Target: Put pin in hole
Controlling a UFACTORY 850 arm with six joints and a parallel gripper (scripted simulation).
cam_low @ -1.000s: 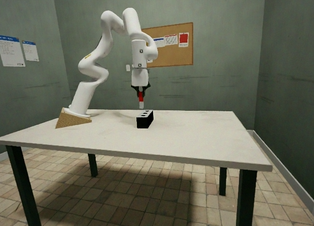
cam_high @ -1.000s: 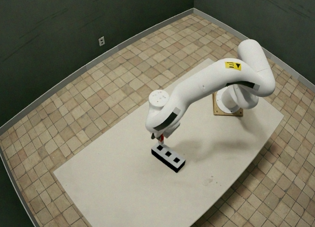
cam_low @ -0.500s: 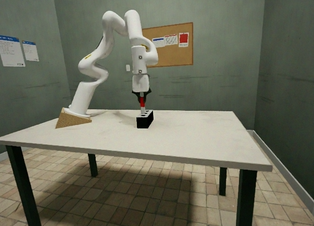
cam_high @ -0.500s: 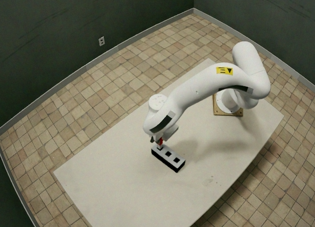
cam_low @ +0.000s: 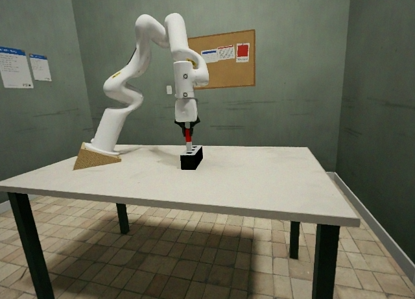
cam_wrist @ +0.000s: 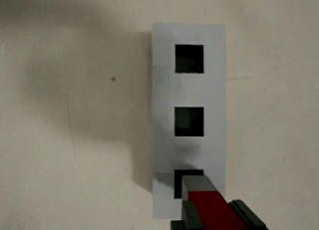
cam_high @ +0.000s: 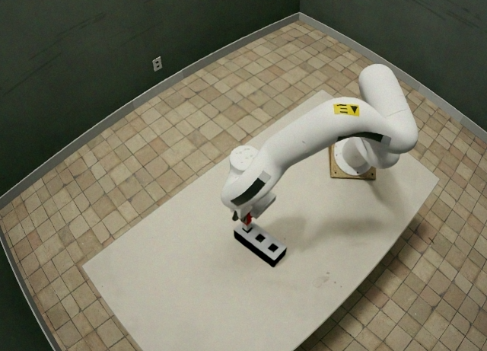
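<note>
Pin [cam_high: 248, 220] [cam_low: 188, 135] [cam_wrist: 211, 210]: upright, red part uppermost and pale grey part below, its lower end at or just above an end hole of the block; whether the tip has entered the hole, I cannot tell

Fingers [cam_high: 235, 215] [cam_low: 183, 131]: closed on the pin, only partly open, with one dark finger on either side of the red part

Block [cam_high: 266, 243] [cam_low: 190, 162] [cam_wrist: 164, 91]: grey on top with black sides, lying on the table, its three square holes in a row along its length

End hole [cam_wrist: 178, 187]: partly hidden by the pin in the wrist view, dark inside where it shows

Middle hole [cam_high: 260, 237] [cam_wrist: 189, 121]: unfilled, dark inside

Far end hole [cam_high: 272, 247] [cam_wrist: 189, 59]: unfilled, at the other end of the row from the pin

Hole depths: cannot be told from these views

Arm [cam_high: 314, 138] [cam_low: 112, 128]: white, reaching over the table, with its gripper end pointing down above the block

Mount [cam_high: 336, 174] [cam_low: 87, 160]: tan, on the table under the foot of the arm, well apart from the block

Table [cam_high: 176, 280] [cam_low: 234, 181] [cam_wrist: 75, 190]: pale top, dark legs, standing on a tiled floor
</note>
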